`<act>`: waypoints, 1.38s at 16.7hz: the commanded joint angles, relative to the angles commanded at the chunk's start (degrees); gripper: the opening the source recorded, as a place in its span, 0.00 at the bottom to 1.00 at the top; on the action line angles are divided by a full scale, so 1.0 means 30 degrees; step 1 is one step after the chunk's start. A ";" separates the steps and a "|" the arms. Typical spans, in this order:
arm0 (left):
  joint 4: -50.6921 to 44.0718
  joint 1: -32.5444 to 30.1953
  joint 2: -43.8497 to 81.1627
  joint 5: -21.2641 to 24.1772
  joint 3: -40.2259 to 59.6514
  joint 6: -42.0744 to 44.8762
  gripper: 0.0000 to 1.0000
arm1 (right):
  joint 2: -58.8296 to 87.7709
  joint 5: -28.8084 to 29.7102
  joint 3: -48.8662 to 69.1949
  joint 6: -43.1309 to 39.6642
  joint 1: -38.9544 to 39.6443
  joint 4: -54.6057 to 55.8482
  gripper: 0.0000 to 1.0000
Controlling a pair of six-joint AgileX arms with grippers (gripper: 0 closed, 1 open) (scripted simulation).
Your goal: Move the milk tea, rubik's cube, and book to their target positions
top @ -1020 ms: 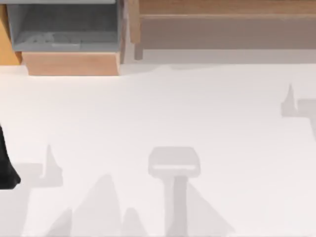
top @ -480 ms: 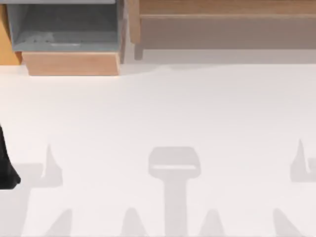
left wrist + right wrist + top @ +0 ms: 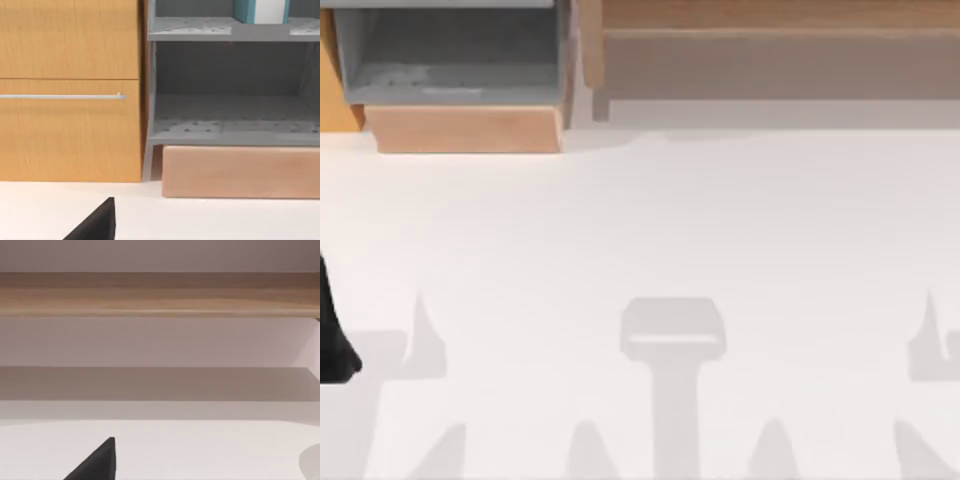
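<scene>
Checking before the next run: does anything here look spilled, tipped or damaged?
Nothing stands out. The white table is unmarked, the grey shelf looks intact, and a teal and white book stands upright on the level above.

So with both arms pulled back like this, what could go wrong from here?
1. The left arm sits at the table's left edge, facing the grey shelf. A low reach forward could hit the wooden plinth below it.
2. What looks like the book stands on the upper shelf board. A careless reach there might tip it.
3. The right wrist view faces a long wooden ledge. A lift underneath could strike it.
</scene>
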 joint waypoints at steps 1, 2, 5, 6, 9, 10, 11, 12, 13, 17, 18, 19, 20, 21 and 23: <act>0.0001 0.0000 0.0002 0.0000 0.0001 0.0000 1.00 | 0.0000 0.0000 0.0000 0.0000 0.0000 0.0000 1.00; 0.0087 -0.0031 0.0195 -0.0024 0.0167 -0.0001 1.00 | 0.0000 0.0000 0.0000 0.0000 0.0000 0.0000 1.00; 0.0851 -0.0293 0.2002 -0.0241 0.1644 -0.0012 1.00 | 0.0000 0.0000 0.0000 0.0000 0.0000 0.0000 1.00; 0.1246 -0.0428 0.3013 -0.0356 0.2411 -0.0017 1.00 | 0.0000 0.0000 0.0000 0.0000 0.0000 0.0000 1.00; 0.2747 -0.0939 0.7144 -0.0790 0.5315 -0.0037 1.00 | 0.0000 0.0000 0.0000 0.0000 0.0000 0.0000 1.00; 0.3330 -0.1140 0.8818 -0.0955 0.6441 -0.0045 1.00 | 0.0000 0.0000 0.0000 0.0000 0.0000 0.0000 1.00; 0.3943 -0.1353 1.0603 -0.1127 0.7624 -0.0053 1.00 | 0.0000 0.0000 0.0000 0.0000 0.0000 0.0000 1.00; 0.4578 -0.1573 1.2480 -0.1305 0.8853 -0.0060 1.00 | 0.0000 0.0000 0.0000 0.0000 0.0000 0.0000 1.00; 0.5230 -0.1800 1.4427 -0.1488 1.0113 -0.0068 1.00 | 0.0000 0.0000 0.0000 0.0000 0.0000 0.0000 1.00; 0.7859 -0.2710 2.2437 -0.2232 1.5199 -0.0099 1.00 | 0.0000 0.0000 0.0000 0.0000 0.0000 0.0000 1.00; 0.8484 -0.2925 2.4370 -0.2411 1.6408 -0.0106 1.00 | 0.0000 0.0000 0.0000 0.0000 0.0000 0.0000 1.00; 0.9080 -0.3131 2.6233 -0.2581 1.7563 -0.0113 1.00 | 0.0000 0.0000 0.0000 0.0000 0.0000 0.0000 1.00; 0.9642 -0.3324 2.8001 -0.2742 1.8651 -0.0120 1.00 | 0.0000 0.0000 0.0000 0.0000 0.0000 0.0000 1.00; 1.0166 -0.3504 2.9651 -0.2892 1.9665 -0.0126 1.00 | 0.0000 0.0000 0.0000 0.0000 0.0000 0.0000 1.00; 1.1075 -0.3817 3.2504 -0.3155 2.1429 -0.0136 1.00 | 0.0000 0.0000 0.0000 0.0000 0.0000 0.0000 1.00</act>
